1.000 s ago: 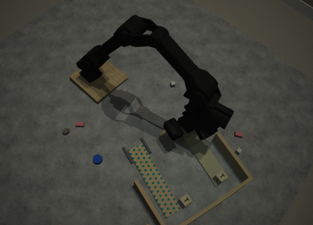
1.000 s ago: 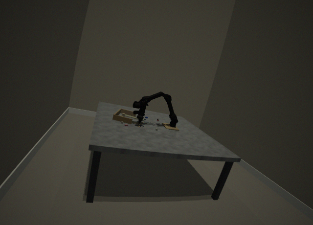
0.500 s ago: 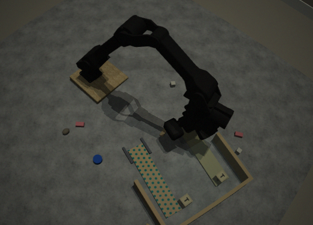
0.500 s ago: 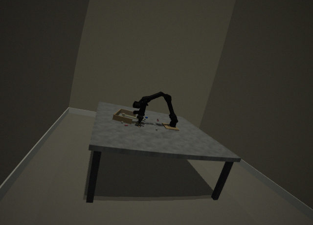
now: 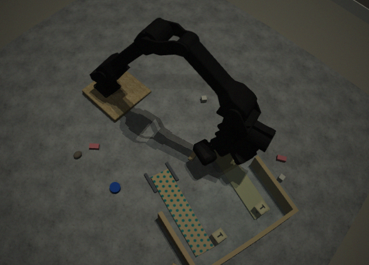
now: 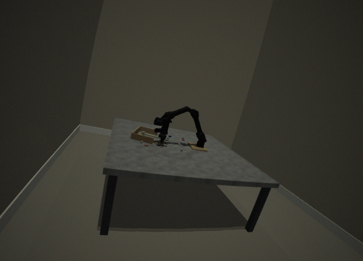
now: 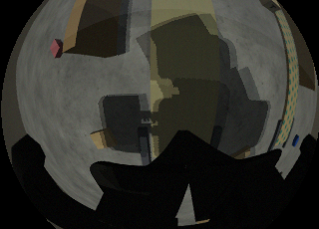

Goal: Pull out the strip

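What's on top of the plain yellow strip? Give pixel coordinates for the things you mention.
A cube marked T (image 5: 261,207) sits on the far end of the yellow strip (image 5: 249,190) (image 7: 183,5). The robot's arm (image 5: 208,65) hides the strip's other end from above, so I can't tell what's there.

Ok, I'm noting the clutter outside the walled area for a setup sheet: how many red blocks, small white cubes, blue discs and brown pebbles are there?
Red blocks: 2
Small white cubes: 2
Blue disc: 1
Brown pebble: 1
Total: 6
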